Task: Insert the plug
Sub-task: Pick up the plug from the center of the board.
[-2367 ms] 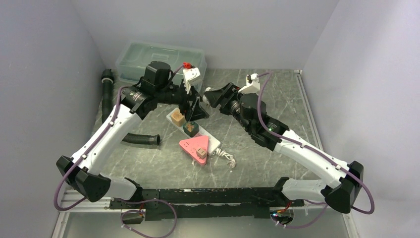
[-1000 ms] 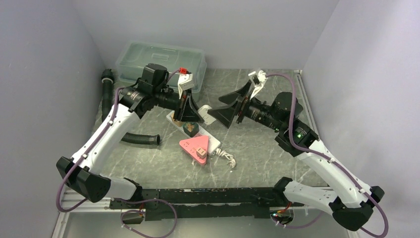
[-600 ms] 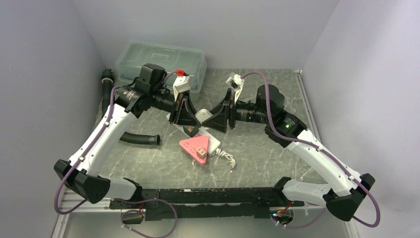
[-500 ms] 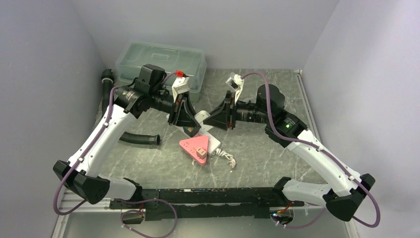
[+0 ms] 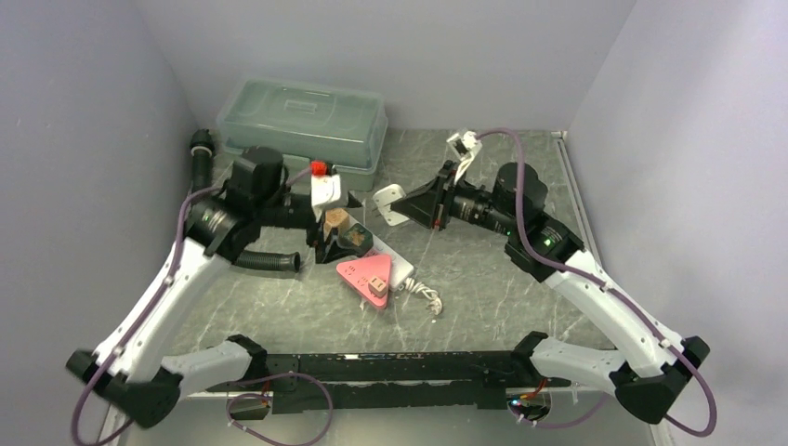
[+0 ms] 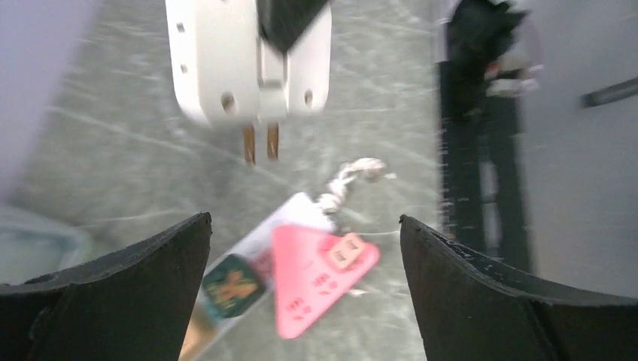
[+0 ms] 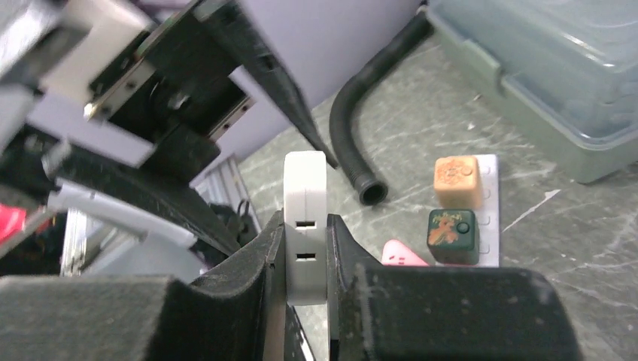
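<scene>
White plastic plug (image 5: 390, 204) in the right gripper (image 5: 401, 206), fingers (image 7: 254, 263) clenched flat on both broad faces. Hangs in the air just behind and to the right of the power strip (image 5: 398, 267), touching nothing but those fingers. Two brass prongs bare in the left wrist view, aimed roughly toward the strip.

High over the far end of the power strip, the left gripper (image 5: 327, 243), fingers (image 6: 135, 286) spread wide, grasping nothing. Not touching the strip.

By judgement: pick-up done, insertion not yet begun. Left to do: carry the plug down over a free outlet, square the prongs to the slots, press home.

Crowded on the strip: tan cube plug (image 5: 336, 220) at the far end, green plug (image 5: 356, 240) just beside it, pink triangular adapter (image 5: 367, 272) nearer the cord end, overhanging the strip's left edge. Bare white only at the cord end and along the right edge. No telling from here of a free outlet.

Room: open tabletop (image 5: 492, 307) to the right of the strip and in front of it, apart from a knotted cord (image 5: 429, 297) just beside the near end. Left of the strip, a black corrugated hose (image 5: 265, 261). Behind the strip, a clear lidded box (image 5: 302, 111) against the back wall. Walls on three sides. Tightest spot probably above the strip's far end, with the left gripper's spread fingers near the path down. Likely easier from the right.
</scene>
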`<state>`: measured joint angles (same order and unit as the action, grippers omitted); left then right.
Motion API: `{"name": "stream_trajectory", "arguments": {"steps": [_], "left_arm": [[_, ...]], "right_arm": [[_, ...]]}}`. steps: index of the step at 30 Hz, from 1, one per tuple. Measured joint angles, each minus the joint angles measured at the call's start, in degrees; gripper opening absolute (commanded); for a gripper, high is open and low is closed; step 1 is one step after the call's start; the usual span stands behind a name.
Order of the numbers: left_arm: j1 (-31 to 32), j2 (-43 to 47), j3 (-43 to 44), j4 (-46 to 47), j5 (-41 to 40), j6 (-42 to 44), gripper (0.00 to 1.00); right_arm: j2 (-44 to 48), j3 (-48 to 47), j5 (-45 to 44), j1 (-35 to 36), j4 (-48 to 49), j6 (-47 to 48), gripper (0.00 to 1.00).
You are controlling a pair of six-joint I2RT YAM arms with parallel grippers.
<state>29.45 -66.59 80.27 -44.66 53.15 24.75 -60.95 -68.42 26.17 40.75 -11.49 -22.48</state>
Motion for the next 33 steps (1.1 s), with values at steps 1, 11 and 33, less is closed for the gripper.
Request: {"name": "stream_trajectory", "arguments": {"steps": [1,11,33], "left_arm": [[0.59,3.08,-3.06,3.06,-3.93,1.20,0.99],[8.09,12.35,-12.35,22.38,-23.56,15.47,0.99],[9.77,7.98,-12.55,27.69,-30.56,20.55,0.90]], "right_arm": [[0.87,1.05,-1.40,-0.09,1.20,-1.05,0.00],[-0.81,6.45,-10.21,0.96,14.86,-12.15,0.00],[-4.96,6.45,-13.77,5.11,21.07,-14.84,0.00]]}}
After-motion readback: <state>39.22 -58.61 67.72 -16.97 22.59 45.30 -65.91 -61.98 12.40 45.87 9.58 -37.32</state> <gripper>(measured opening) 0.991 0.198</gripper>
